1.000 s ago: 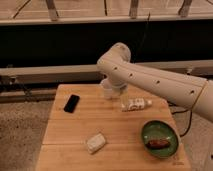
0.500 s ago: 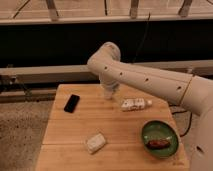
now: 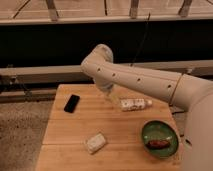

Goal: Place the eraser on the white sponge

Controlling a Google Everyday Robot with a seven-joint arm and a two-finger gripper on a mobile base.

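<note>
The eraser [image 3: 71, 103] is a flat black slab lying on the far left of the wooden table [image 3: 75, 130]. The white sponge [image 3: 95, 142] is an off-white block near the table's front middle, apart from the eraser. My white arm reaches in from the right and bends above the table's back edge. My gripper [image 3: 112, 97] hangs below that bend over the far middle of the table, to the right of the eraser and well behind the sponge. It is mostly hidden by the arm.
A white patterned bottle [image 3: 135, 104] lies on its side just right of the gripper. A green bowl [image 3: 159, 132] with a reddish-brown item [image 3: 158, 144] sits at the front right. A dark wall and rail run behind the table.
The arm's bend has swung left along the table's back edge, toward the eraser's side. The eraser, sponge, bottle and bowl have not moved.
</note>
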